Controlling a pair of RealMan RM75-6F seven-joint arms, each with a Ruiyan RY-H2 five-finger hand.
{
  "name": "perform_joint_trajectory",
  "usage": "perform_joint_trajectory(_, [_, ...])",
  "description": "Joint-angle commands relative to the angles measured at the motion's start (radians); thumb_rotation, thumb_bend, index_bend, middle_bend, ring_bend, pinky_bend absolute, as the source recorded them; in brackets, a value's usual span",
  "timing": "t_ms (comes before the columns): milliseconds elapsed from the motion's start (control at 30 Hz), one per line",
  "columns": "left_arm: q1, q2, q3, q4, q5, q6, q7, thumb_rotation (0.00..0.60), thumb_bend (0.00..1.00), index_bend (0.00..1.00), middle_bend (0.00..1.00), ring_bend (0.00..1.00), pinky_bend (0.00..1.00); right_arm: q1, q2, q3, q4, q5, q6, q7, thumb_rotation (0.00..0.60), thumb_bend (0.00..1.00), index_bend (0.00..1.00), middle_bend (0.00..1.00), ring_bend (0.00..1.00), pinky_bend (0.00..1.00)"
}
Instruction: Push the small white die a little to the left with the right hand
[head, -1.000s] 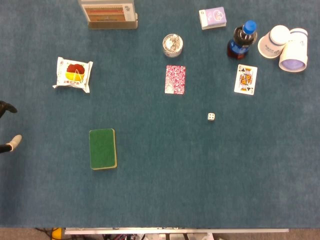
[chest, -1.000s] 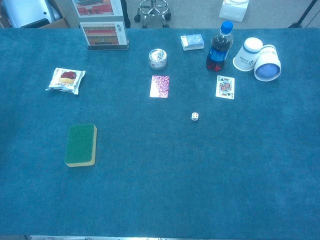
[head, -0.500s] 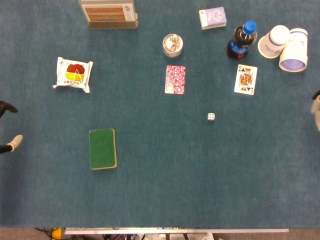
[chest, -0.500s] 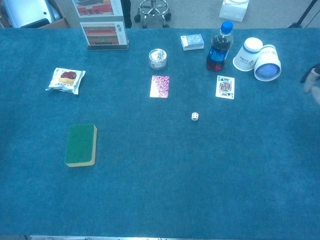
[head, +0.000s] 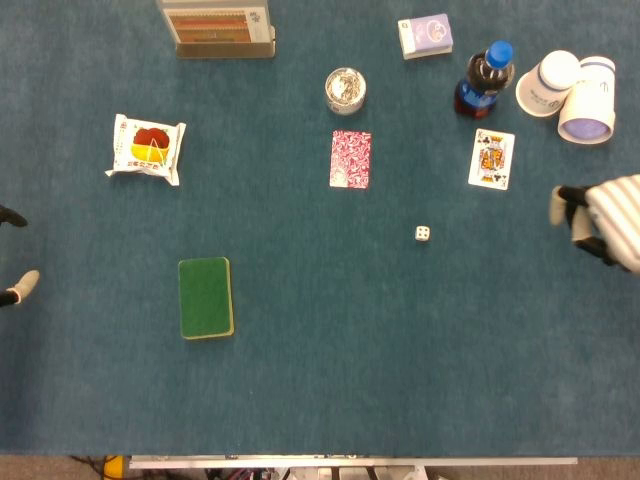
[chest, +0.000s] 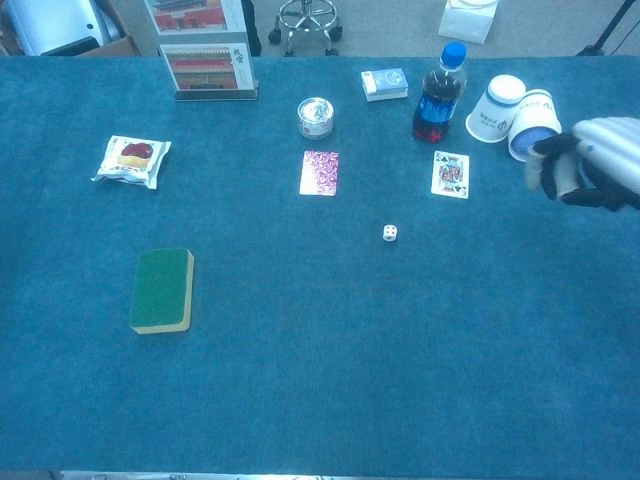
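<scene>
Approach step: right hand (head: 600, 222) (fingers curled, holding nothing) hovers well right of the small white die (head: 423, 233); next, reach its right face.

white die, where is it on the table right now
In the head view the white die sits right of centre on the blue cloth, below and left of the king playing card, with the right hand off to its right, not touching.
</scene>
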Motion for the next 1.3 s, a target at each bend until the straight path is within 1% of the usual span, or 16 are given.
perform_joint_trajectory(33, [0.000, -0.001, -0.001, 0.004, 0.000, 0.000, -0.005, 0.600, 0.17, 0.38, 0.36, 0.27, 0.46, 0.061, 0.005, 0.023, -0.036, 0.058, -0.089, -0.079, 0.600, 1.00, 0.55, 0.90, 0.89, 0.93])
perform_joint_trajectory(133, [-0.001, -0.002, 0.000, 0.008, 0.003, -0.002, -0.010, 0.600, 0.17, 0.38, 0.36, 0.27, 0.46, 0.107, 0.016, 0.046, -0.070, 0.123, -0.152, -0.131, 0.600, 1.00, 0.55, 0.99, 0.98, 1.00])
perform_joint_trajectory(167, [-0.001, -0.002, 0.000, 0.010, 0.003, -0.003, -0.011, 0.600, 0.17, 0.38, 0.36, 0.27, 0.46, 0.121, 0.020, 0.052, -0.082, 0.145, -0.172, -0.147, 0.600, 1.00, 0.55, 1.00, 0.99, 1.00])
perform_joint_trajectory(267, [-0.001, -0.004, 0.000, 0.014, 0.003, -0.005, -0.015, 0.600, 0.17, 0.38, 0.36, 0.27, 0.46, 0.176, 0.050, 0.066, -0.133, 0.257, -0.261, -0.214, 0.600, 1.00, 0.54, 1.00, 1.00, 1.00])
perform_joint_trajectory(400, [0.000, -0.007, 0.002, 0.021, 0.005, -0.005, -0.021, 0.600, 0.17, 0.38, 0.36, 0.27, 0.46, 0.272, 0.100, 0.065, -0.205, 0.462, -0.373, -0.311, 0.600, 1.00, 0.48, 1.00, 1.00, 1.00])
perform_joint_trajectory(500, [0.001, -0.010, 0.003, 0.027, 0.003, -0.008, -0.026, 0.600, 0.17, 0.38, 0.36, 0.27, 0.46, 0.341, 0.126, 0.055, -0.243, 0.585, -0.411, -0.354, 0.600, 1.00, 0.45, 1.00, 1.00, 1.00])
perform_joint_trajectory(567, [0.002, -0.013, 0.003, 0.033, 0.002, -0.008, -0.031, 0.600, 0.17, 0.38, 0.36, 0.27, 0.46, 0.380, 0.138, 0.053, -0.263, 0.648, -0.426, -0.357, 0.600, 1.00, 0.45, 1.00, 1.00, 1.00])
perform_joint_trajectory(667, [0.003, -0.017, 0.003, 0.039, 0.002, -0.010, -0.035, 0.600, 0.17, 0.38, 0.36, 0.27, 0.46, 0.425, 0.154, 0.053, -0.279, 0.701, -0.448, -0.341, 0.600, 1.00, 0.46, 1.00, 1.00, 1.00])
perform_joint_trajectory(700, [0.003, -0.018, 0.003, 0.041, 0.001, -0.010, -0.036, 0.600, 0.17, 0.38, 0.36, 0.27, 0.46, 0.432, 0.157, 0.053, -0.281, 0.708, -0.454, -0.335, 0.600, 1.00, 0.47, 1.00, 1.00, 1.00])
perform_joint_trajectory(800, [0.003, -0.019, 0.004, 0.044, 0.002, -0.011, -0.039, 0.600, 0.17, 0.38, 0.36, 0.27, 0.46, 0.468, 0.172, 0.049, -0.285, 0.751, -0.490, -0.300, 0.600, 1.00, 0.55, 1.00, 1.00, 1.00])
perform_joint_trajectory(933, [0.002, -0.024, 0.005, 0.050, 0.003, -0.015, -0.042, 0.600, 0.17, 0.38, 0.36, 0.27, 0.46, 0.533, 0.184, 0.004, -0.279, 0.809, -0.516, -0.308, 0.600, 1.00, 0.60, 1.00, 1.00, 1.00])
perform_joint_trajectory(1100, [0.003, -0.027, 0.005, 0.054, 0.004, -0.014, -0.045, 0.600, 0.17, 0.38, 0.36, 0.27, 0.46, 0.625, 0.186, -0.072, -0.290, 0.915, -0.514, -0.337, 0.600, 1.00, 0.61, 1.00, 1.00, 1.00])
perform_joint_trajectory(1200, [0.003, -0.028, 0.005, 0.057, 0.003, -0.016, -0.047, 0.600, 0.17, 0.38, 0.36, 0.27, 0.46, 0.673, 0.182, -0.116, -0.298, 0.957, -0.499, -0.362, 0.600, 1.00, 0.61, 1.00, 1.00, 1.00])
perform_joint_trajectory(1267, [0.003, -0.028, 0.006, 0.058, 0.003, -0.016, -0.048, 0.600, 0.17, 0.38, 0.36, 0.27, 0.46, 0.694, 0.177, -0.139, -0.303, 0.967, -0.486, -0.378, 0.600, 1.00, 0.58, 1.00, 1.00, 1.00])
perform_joint_trajectory(1300, [0.004, -0.028, 0.006, 0.059, 0.003, -0.017, -0.050, 0.600, 0.17, 0.38, 0.36, 0.27, 0.46, 0.705, 0.175, -0.153, -0.306, 0.975, -0.479, -0.383, 0.600, 1.00, 0.54, 1.00, 1.00, 1.00])
